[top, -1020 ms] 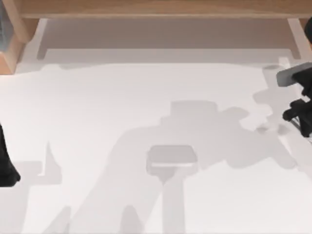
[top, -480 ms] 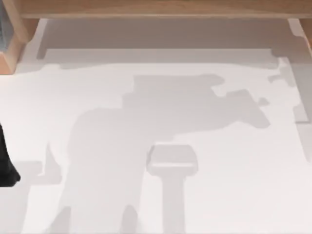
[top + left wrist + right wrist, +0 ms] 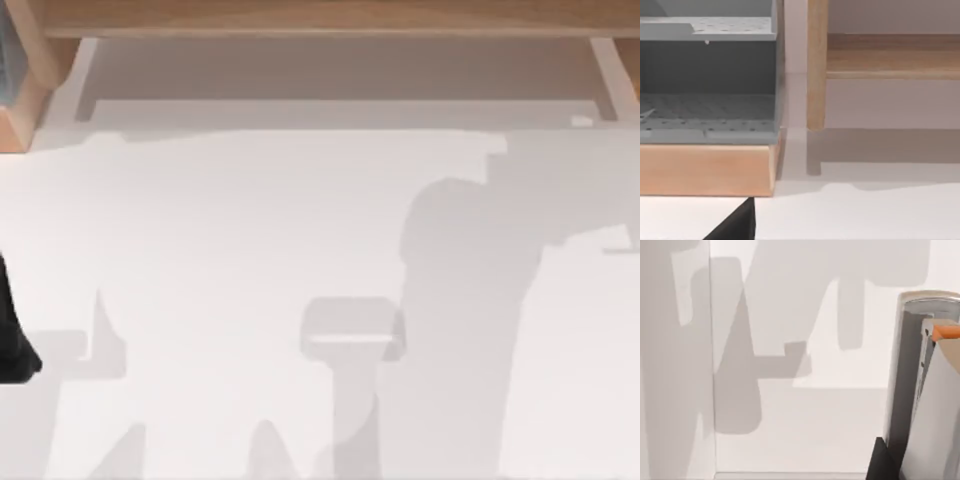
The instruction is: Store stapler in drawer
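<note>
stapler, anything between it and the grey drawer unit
Nothing visible does. The stapler sits in the right hand, and no object lies on the table toward the grey drawer unit. The left hand is parked at the table's left edge.

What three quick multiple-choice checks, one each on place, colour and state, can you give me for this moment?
1. Where is the left arm in the top view?
A. mid-table
B. at the table's left edge
C. at the far wooden frame

2. What colour is the small tab on the stapler?
A. green
B. blue
C. orange

3. How is the stapler?
A. held off the table at the right gripper
B. lying flat mid-table
C. inside the drawer

Answers:
1 B: the left arm is dark against the left edge of the table.
2 C: the stapler has an orange tab.
3 A: it stands close against the right gripper, above the table.
</note>
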